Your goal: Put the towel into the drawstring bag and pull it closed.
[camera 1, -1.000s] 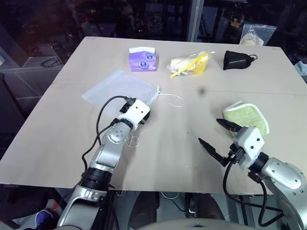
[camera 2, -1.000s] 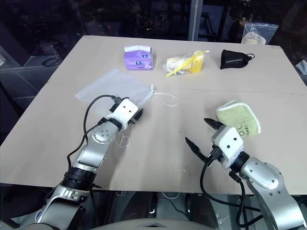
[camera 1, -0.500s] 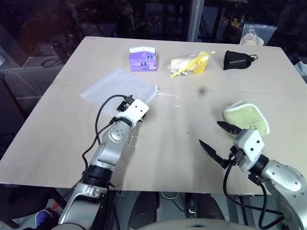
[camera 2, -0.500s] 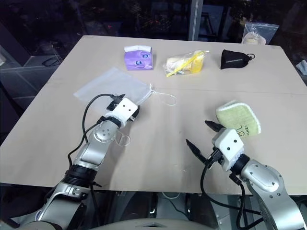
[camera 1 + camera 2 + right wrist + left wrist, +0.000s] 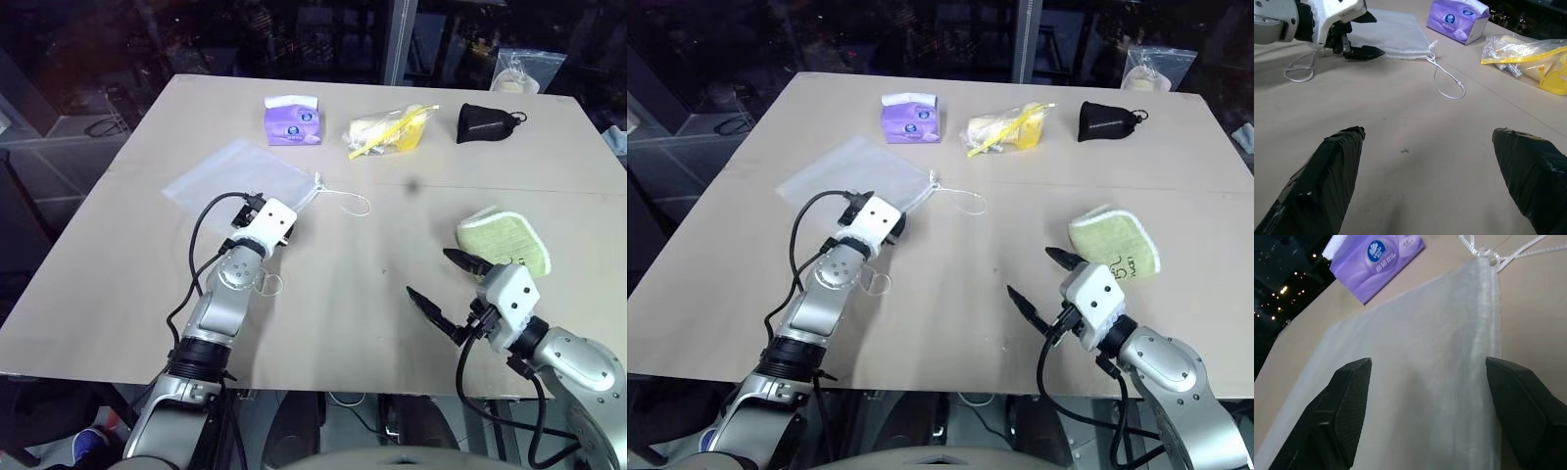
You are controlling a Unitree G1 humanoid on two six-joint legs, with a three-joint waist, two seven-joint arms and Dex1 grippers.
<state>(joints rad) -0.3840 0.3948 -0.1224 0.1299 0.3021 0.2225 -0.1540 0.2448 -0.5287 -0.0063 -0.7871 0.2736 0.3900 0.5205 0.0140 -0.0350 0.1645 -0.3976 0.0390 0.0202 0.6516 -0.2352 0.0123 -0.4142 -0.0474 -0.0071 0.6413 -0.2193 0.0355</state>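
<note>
Now, step: reaching for drawstring bag (image 5: 241, 182), flat on table (image 5: 118, 264); nothing bagged yet
Left gripper (image 5: 1425, 396): spread, empty, over bag
Right gripper (image 5: 441, 290): spread, empty, beside towel (image 5: 504, 240)
Next: pinching bag's mouth near cord (image 5: 348, 201)

Your left hand (image 5: 890, 228) sits at the drawstring bag (image 5: 850, 178), fingers spread. Your right hand (image 5: 1039, 287) hangs open beside the towel (image 5: 1112, 242) on the table (image 5: 960, 284).

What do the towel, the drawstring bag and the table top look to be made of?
The towel: pale yellow-green terry cloth, by its nubby looped pile and white edging. The drawstring bag: thin sheer white fabric, likely a fine mesh or organza; the table shows through it, and a thin white cord loops from its mouth. The table: a matte beige board, perhaps laminate or painted wood.
</note>
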